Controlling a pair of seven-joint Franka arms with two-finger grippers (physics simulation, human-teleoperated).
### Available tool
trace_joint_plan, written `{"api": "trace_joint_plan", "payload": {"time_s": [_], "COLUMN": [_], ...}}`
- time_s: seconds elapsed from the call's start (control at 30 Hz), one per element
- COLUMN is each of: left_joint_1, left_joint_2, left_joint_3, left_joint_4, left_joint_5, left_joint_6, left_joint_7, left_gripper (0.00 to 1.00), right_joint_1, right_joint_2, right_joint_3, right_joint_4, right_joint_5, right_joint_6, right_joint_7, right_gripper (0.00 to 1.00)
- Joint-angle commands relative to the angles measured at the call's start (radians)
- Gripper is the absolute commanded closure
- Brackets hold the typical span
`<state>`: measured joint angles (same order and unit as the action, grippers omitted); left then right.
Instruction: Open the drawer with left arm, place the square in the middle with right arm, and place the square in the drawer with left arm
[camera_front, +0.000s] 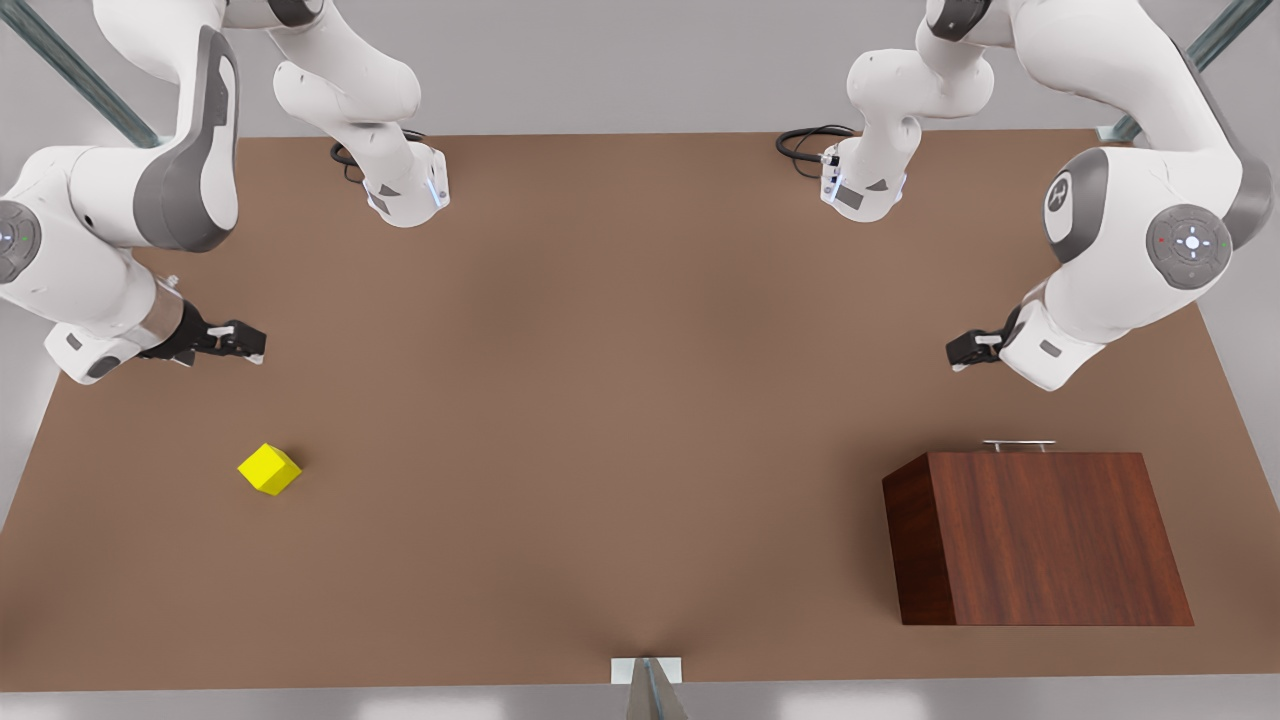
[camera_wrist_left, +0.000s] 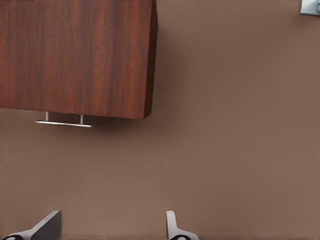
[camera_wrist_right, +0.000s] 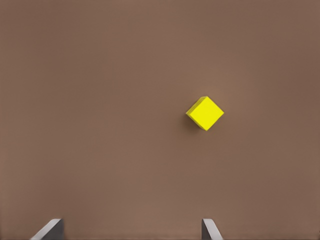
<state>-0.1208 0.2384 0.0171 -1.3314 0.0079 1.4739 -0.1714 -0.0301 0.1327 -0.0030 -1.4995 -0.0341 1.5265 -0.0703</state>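
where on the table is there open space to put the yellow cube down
The broad middle of the table is bare, between the yellow cube and the cabinet. Tighter: near the handle under the left gripper, and near the right gripper.

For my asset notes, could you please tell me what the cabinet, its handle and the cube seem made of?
Cabinet: dark reddish wood, by its visible grain, satin finish. Handle: probably polished metal, silvery and bright. Cube: uniform yellow, matte; possibly plastic or painted, unclear.

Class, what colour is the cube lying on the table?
Bright yellow; the cube shows best in the right wrist view.
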Motion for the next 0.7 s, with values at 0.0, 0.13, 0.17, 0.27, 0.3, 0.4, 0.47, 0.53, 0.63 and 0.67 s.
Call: {"api": "trace_joint_plan", "payload": {"time_s": [0.0, 0.13, 0.17, 0.27, 0.3, 0.4, 0.47, 0.53, 0.63, 0.67], "left_joint_1": [0.0, 0.004, 0.004, 0.006, 0.009, 0.016, 0.015, 0.013, 0.013, 0.013], "left_joint_2": [-0.001, -0.074, -0.134, -0.228, -0.243, -0.249, -0.245, -0.237, -0.212, -0.2], "left_joint_3": [0.0, 0.032, 0.052, 0.139, 0.142, 0.141, 0.141, 0.141, 0.139, 0.139], "left_joint_4": [0.0, -0.193, -0.307, -0.537, -0.598, -0.675, -0.729, -0.781, -0.807, -0.809], "left_joint_5": [0.007, 0.007, 0.007, 0.004, 0.006, -0.002, -0.006, -0.009, -0.025, -0.025], "left_joint_6": [0.0, 0.187, 0.293, 0.56, 0.648, 0.752, 0.821, 0.904, 0.957, 0.971], "left_joint_7": [0.0, -0.302, -0.396, -0.646, -0.743, -0.954, -1.054, -1.125, -1.154, -1.154], "left_gripper": [0.0, 0.0, 0.0, 0.0, 0.0, 0.0, 0.0, 0.0, 0.0, 0.0], "right_joint_1": [-0.001, -0.024, -0.04, -0.033, -0.045, -0.076, -0.139, -0.186, -0.203, -0.197], "right_joint_2": [0.004, 0.065, 0.091, 0.081, 0.071, 0.082, 0.114, 0.185, 0.265, 0.307], "right_joint_3": [0.0, 0.0, 0.0, 0.002, 0.002, 0.0, -0.002, -0.008, -0.017, -0.035], "right_joint_4": [0.001, -0.011, -0.027, -0.156, -0.215, -0.31, -0.369, -0.37, -0.361, -0.346], "right_joint_5": [0.002, 0.054, 0.069, 0.068, 0.066, 0.052, 0.051, 0.052, 0.054, 0.066], "right_joint_6": [0.0, 0.034, 0.066, 0.227, 0.309, 0.449, 0.535, 0.592, 0.682, 0.727], "right_joint_7": [0.0, -0.084, -0.103, -0.275, -0.35, -0.583, -0.723, -0.85, -0.98, -1.031], "right_gripper": [0.0, 0.0, 0.0, 0.0, 0.0, 0.0, 0.0, 0.0, 0.0, 0.0]}}
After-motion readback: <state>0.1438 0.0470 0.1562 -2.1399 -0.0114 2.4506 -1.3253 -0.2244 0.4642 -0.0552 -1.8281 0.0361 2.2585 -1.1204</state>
